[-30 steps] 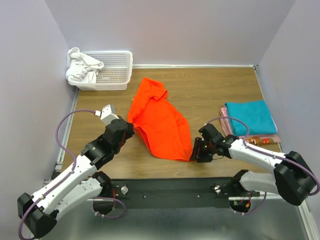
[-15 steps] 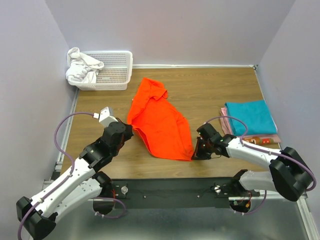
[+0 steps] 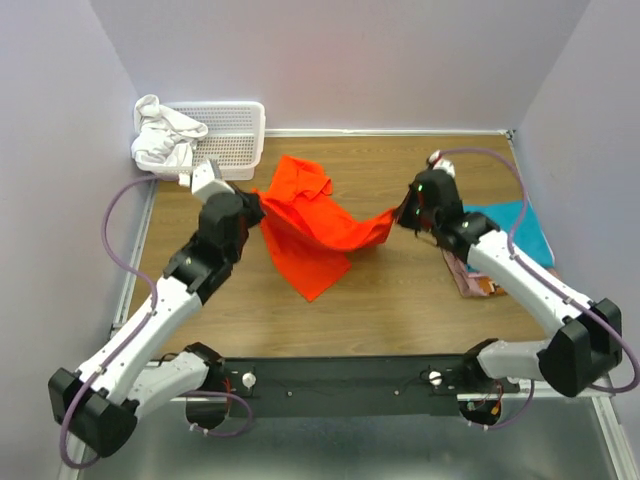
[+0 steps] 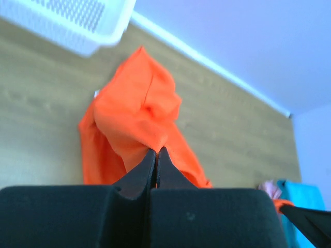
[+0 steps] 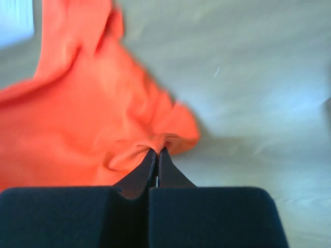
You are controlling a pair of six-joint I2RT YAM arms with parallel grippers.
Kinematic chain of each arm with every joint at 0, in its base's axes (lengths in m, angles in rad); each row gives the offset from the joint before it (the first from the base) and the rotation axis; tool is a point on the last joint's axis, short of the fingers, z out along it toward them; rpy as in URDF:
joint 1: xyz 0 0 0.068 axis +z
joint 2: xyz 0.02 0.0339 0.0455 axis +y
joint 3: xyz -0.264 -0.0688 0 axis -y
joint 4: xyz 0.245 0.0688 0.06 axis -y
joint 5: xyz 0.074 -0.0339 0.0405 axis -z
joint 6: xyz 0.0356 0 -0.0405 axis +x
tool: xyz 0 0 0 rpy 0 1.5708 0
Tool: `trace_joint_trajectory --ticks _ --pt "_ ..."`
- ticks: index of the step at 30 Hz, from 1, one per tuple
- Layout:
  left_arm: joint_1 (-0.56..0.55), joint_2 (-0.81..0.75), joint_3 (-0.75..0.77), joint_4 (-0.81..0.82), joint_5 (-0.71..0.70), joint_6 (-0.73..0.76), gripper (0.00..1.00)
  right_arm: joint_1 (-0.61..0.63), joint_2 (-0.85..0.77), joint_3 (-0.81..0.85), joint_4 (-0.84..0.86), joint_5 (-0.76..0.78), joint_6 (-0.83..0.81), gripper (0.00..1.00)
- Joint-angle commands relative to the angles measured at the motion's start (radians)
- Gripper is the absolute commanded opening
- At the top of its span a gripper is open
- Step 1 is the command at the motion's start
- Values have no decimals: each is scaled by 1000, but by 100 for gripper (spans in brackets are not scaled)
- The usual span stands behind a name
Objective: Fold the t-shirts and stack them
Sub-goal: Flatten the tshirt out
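Observation:
A bright orange t-shirt (image 3: 312, 232) hangs stretched between both grippers above the middle of the table, its lower part drooping to a point. My left gripper (image 3: 258, 207) is shut on the shirt's left edge; in the left wrist view the orange t-shirt (image 4: 135, 111) bunches at the closed gripper (image 4: 156, 151). My right gripper (image 3: 401, 213) is shut on the right edge, with the orange t-shirt (image 5: 77, 119) gathered at the closed gripper (image 5: 156, 151). A folded teal t-shirt (image 3: 520, 228) lies on a pink one (image 3: 462, 268) at the right.
A white mesh basket (image 3: 228, 135) stands at the back left with a white cloth (image 3: 160, 135) draped over its left rim. A patterned folded cloth (image 3: 480, 288) peeks out under the right stack. Purple walls close in on three sides.
The right gripper closed on the shirt's near right corner and lifted it up and back. The left arm also rose and moved back, so the shirt now hangs between them.

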State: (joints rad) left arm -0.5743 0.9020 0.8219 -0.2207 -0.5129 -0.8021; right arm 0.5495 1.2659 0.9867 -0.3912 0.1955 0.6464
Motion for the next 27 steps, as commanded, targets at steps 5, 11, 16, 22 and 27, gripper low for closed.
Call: trace_joint_trajectory --ticks 5,11,16,22,27 --pt "126 165 333 175 89 216 0 -125 66 349 15 65 -229 0" --pt "128 170 534 179 142 311 0 -129 14 524 11 65 -301 0" --pt "128 109 669 190 226 368 0 -131 -65 665 0 61 -349 0" --pt "126 54 833 185 368 403 0 -129 -126 843 -47 -7 -376 0" --pt "126 31 940 173 445 414 0 -131 -154 950 -75 -25 -390 0"
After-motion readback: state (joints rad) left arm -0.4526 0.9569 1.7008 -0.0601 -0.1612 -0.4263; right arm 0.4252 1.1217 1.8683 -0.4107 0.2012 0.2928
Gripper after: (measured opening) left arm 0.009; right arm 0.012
